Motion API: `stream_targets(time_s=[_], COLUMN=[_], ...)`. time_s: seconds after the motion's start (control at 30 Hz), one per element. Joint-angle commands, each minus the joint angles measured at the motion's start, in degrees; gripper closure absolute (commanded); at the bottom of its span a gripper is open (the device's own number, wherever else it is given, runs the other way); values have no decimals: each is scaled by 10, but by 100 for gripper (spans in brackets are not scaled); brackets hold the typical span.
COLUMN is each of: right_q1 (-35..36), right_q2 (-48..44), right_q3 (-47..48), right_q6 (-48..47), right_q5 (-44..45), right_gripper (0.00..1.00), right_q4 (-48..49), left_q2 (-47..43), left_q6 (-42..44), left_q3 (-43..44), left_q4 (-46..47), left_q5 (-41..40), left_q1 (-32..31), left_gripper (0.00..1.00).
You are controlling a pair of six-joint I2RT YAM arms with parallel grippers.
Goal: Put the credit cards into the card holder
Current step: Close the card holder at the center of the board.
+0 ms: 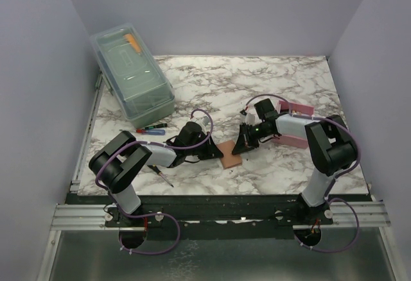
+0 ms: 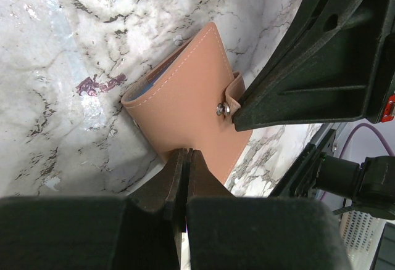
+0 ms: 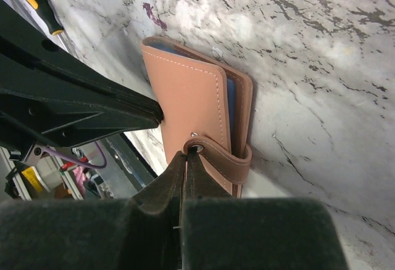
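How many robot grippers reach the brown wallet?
2. The left gripper, shut, points at the wallet's edge from the left; the right gripper, shut, meets its snap strap from the right.

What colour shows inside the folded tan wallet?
Blue, inside the tan leather-like folding card holder; best in the right wrist view.

The top external camera looks down from above and behind on the whole table (image 1: 270, 82), while the wrist cameras sit close behind the left end effector (image 2: 187, 154) and right end effector (image 3: 185, 156), facing each other across the shared card holder (image 1: 230, 154).
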Motion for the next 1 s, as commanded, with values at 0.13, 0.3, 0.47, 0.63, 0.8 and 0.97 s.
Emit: stream_targets(time_s=[0.13,0.3,0.47,0.63,0.8,0.97], right_q1=[2,3,2,3,3,3], right_q2=[35,43,54,70,90,110], right_q3=[12,17,29,42,62,87], right_q6=[-16,-11,-4,5,15,26], right_q5=[31,39,59,80,100,141], right_gripper=[100,100,100,100,100,100], right_q4=[-26,-27,-39,-51,-70,-108], left_q2=[18,20,22,22,23,24], left_q6=[7,8,8,7,8,7], left_q3=[4,6,6,6,6,7], left_q4=[-31,-31,-31,-30,-29,-28], left_q5=[11,12,12,13,14,16], left_q1=[-9,-10,-10,-12,-12,-13], left_gripper=[100,100,100,100,100,100])
